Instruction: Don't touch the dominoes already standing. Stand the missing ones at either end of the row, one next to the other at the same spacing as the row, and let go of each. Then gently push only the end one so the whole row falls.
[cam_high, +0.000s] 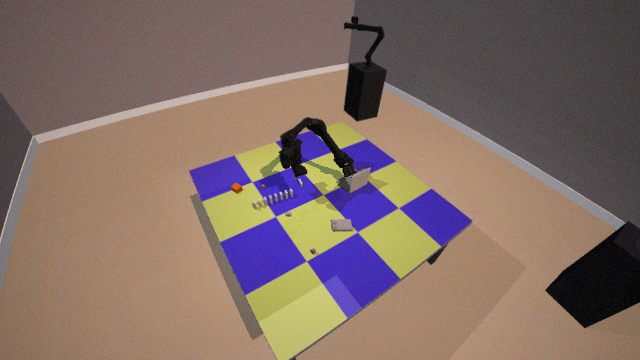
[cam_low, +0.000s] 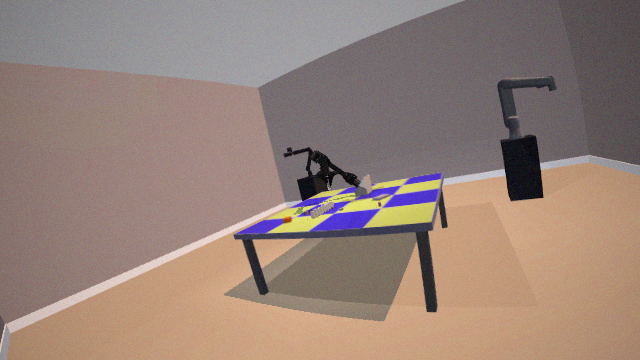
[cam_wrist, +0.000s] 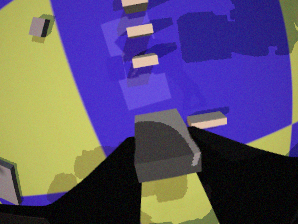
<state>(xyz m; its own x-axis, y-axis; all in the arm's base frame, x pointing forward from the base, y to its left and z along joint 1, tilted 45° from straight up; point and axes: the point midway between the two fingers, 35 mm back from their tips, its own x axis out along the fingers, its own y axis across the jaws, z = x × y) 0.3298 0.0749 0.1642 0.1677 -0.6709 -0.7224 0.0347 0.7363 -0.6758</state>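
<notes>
A row of several pale dominoes (cam_high: 272, 198) (cam_low: 320, 209) (cam_wrist: 137, 15) stands on the blue and yellow checkered table (cam_high: 380, 250) (cam_low: 395, 215). My gripper (cam_high: 299, 175) (cam_wrist: 161, 140) is shut on a domino (cam_wrist: 165, 141), which I hold above the table just beyond the row's near end in the wrist view. The held domino lies roughly in line with the row. Another pale domino (cam_wrist: 208, 121) is on the table just right of my fingers, off the row's line. A small pale piece (cam_high: 300, 183) shows under the gripper in the top view.
An orange block (cam_high: 236, 187) (cam_low: 287, 219) and a small red piece (cam_high: 263, 186) lie left of the row. A grey laptop-like object (cam_high: 355, 180), a flat grey pad (cam_high: 342, 225), a small grey piece (cam_high: 288, 214) (cam_wrist: 39, 27) and a tiny dark brownish piece are on the table.
</notes>
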